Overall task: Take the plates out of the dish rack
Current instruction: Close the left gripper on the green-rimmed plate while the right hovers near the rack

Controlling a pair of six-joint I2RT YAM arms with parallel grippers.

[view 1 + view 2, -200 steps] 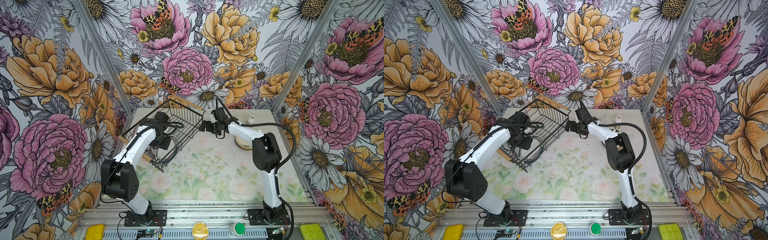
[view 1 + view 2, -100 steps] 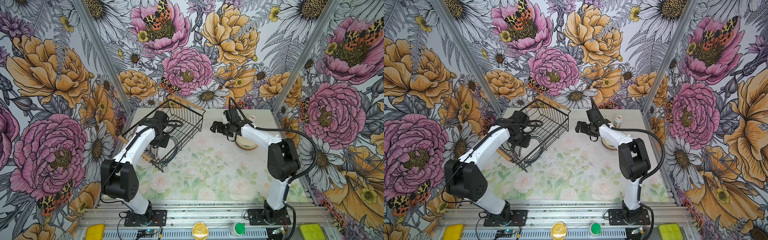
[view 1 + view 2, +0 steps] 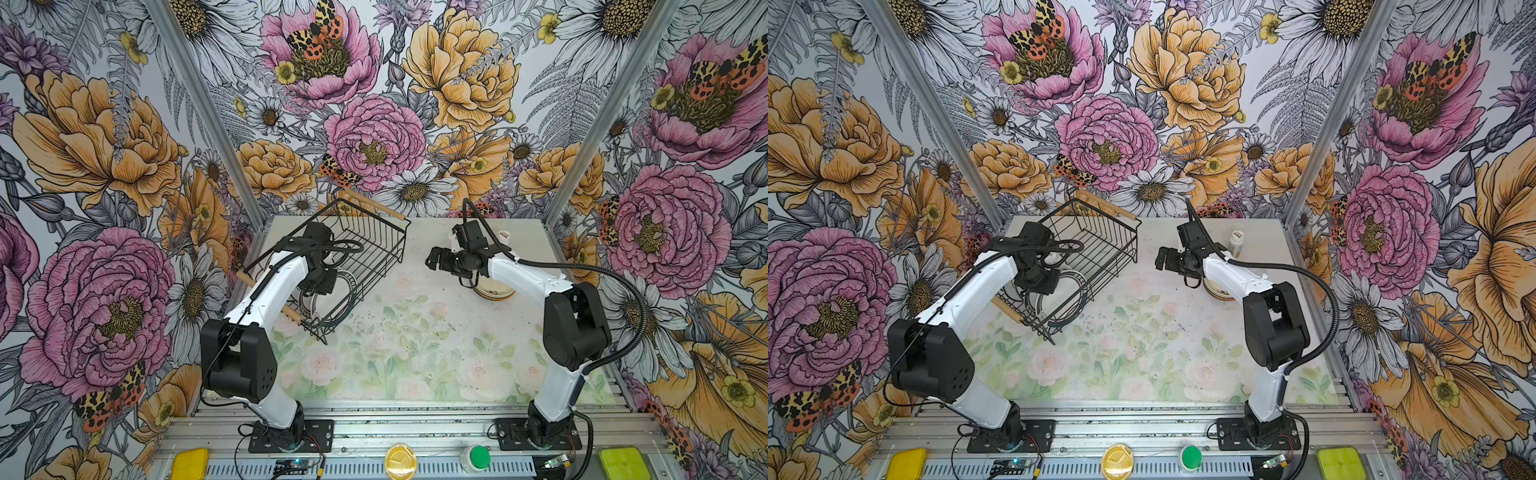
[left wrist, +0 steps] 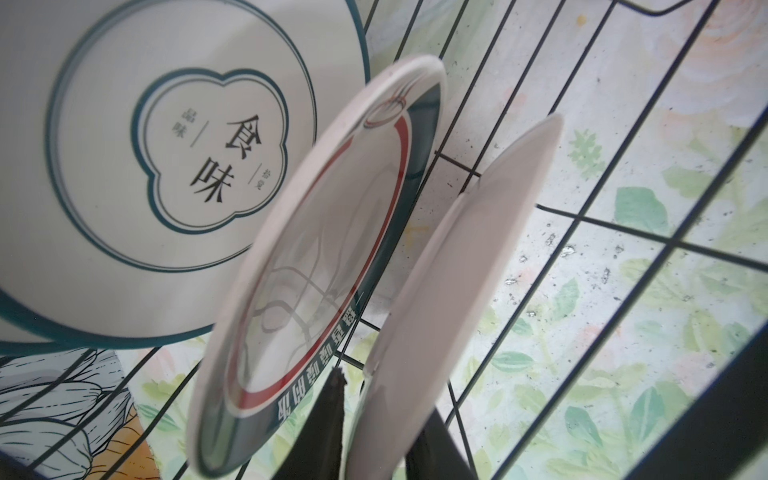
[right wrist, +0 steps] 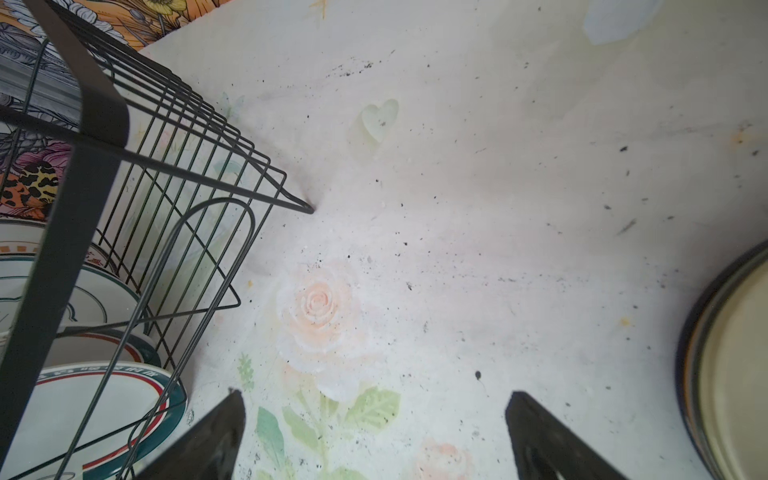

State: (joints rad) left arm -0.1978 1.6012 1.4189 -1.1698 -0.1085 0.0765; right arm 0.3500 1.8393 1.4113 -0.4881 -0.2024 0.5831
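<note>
Inside the dish rack [image 3: 374, 249], the left gripper [image 4: 384, 399] is straddling a plain white plate [image 4: 457, 270] at its rim; I cannot tell whether it is pinching. A red-ringed plate [image 4: 316, 249] is leaning just beside one finger [image 4: 324, 428]. The right gripper [image 5: 376, 395] is hovering spread wide over the floral mat [image 5: 415, 249], near the stacked plates [image 5: 731, 374].

Probably a lab test booth: 2 bolted arms [image 3: 274, 291], aluminium frame [image 3: 399, 419], floral-printed walls [image 3: 104, 145].
</note>
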